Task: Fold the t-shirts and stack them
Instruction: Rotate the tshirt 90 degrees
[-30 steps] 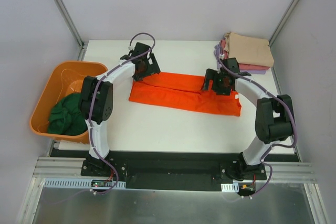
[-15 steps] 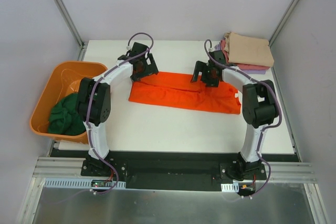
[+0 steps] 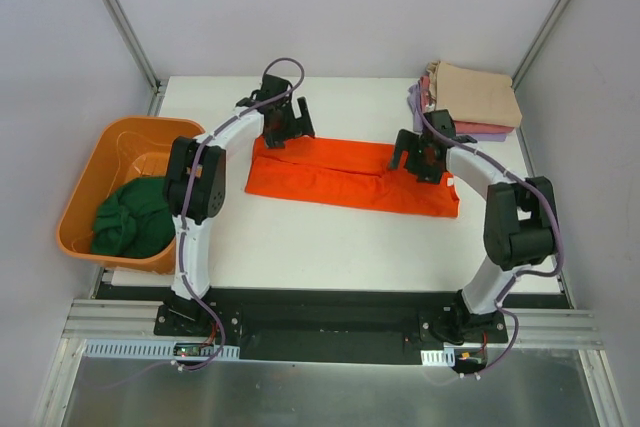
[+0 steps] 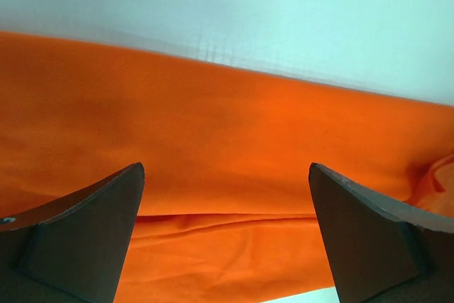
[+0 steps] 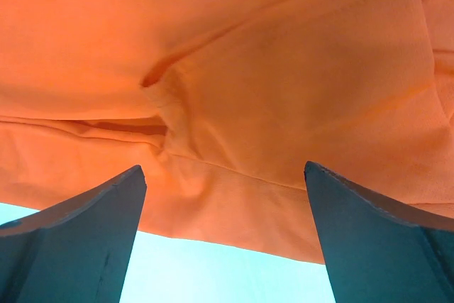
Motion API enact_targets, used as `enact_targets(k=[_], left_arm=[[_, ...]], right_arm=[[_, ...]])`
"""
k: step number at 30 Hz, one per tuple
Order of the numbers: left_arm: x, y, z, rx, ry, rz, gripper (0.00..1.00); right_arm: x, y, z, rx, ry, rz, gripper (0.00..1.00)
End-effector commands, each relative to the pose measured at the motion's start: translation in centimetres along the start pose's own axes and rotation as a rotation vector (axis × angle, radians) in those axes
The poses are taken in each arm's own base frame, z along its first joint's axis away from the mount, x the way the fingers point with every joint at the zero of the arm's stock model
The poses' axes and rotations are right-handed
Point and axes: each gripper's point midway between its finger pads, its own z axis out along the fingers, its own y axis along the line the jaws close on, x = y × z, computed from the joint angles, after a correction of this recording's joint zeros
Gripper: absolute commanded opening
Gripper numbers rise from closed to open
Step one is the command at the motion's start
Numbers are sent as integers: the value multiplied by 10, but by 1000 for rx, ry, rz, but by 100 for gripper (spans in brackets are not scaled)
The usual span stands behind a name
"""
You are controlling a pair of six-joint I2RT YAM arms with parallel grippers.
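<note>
The bright orange t-shirt [image 3: 345, 176] lies as a long folded strip across the middle of the white table [image 3: 330, 242]. My left gripper [image 3: 283, 119] is open above its far left edge; the cloth [image 4: 227, 154] shows between the fingers. My right gripper [image 3: 420, 155] is open above its right part, near a seam and the near edge [image 5: 234, 168]. Neither grips the cloth. The dark green t-shirt [image 3: 132, 217] lies bunched in the tub. Tan [image 3: 480, 94], pink-red [image 3: 427, 82] and lavender [image 3: 478, 130] shirts lie folded in a stack at the far right corner.
A rigid orange plastic tub [image 3: 95, 172] stands off the table's left edge. Grey walls and metal frame posts enclose the table at the back and sides. The arm bases sit on a black rail at the near edge.
My left gripper has moved right along the shirt's far edge. My right gripper went toward the far side, then came back near and right. The shirt lies as it did before.
</note>
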Motion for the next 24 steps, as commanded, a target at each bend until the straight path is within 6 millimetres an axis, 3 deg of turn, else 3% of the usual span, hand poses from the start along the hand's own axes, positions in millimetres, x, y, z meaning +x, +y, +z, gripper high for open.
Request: enact_targets(k=[1, 4, 7, 12, 15, 17, 19, 24], left_arm=[[24, 14, 11, -19, 80, 3, 99], [45, 27, 10, -44, 126, -15, 99], [76, 45, -6, -84, 173, -44, 99], [168, 66, -55, -75, 345, -95, 99], [225, 59, -76, -51, 458, -80, 99], [255, 54, -88, -43, 511, -53, 99], [269, 41, -99, -9, 549, -77, 99], [274, 12, -106, 32, 525, 1, 99]], right_arm=[[19, -7, 15, 4, 81, 44, 96], [20, -4, 25, -15, 107, 23, 96], [20, 1, 31, -31, 140, 0, 96], [22, 26, 40, -171, 215, -156, 96], [26, 39, 55, -216, 294, -219, 96], [14, 58, 69, -256, 328, -251, 96], [4, 70, 84, -281, 363, -290, 96], [-44, 96, 106, -293, 372, -340, 96]])
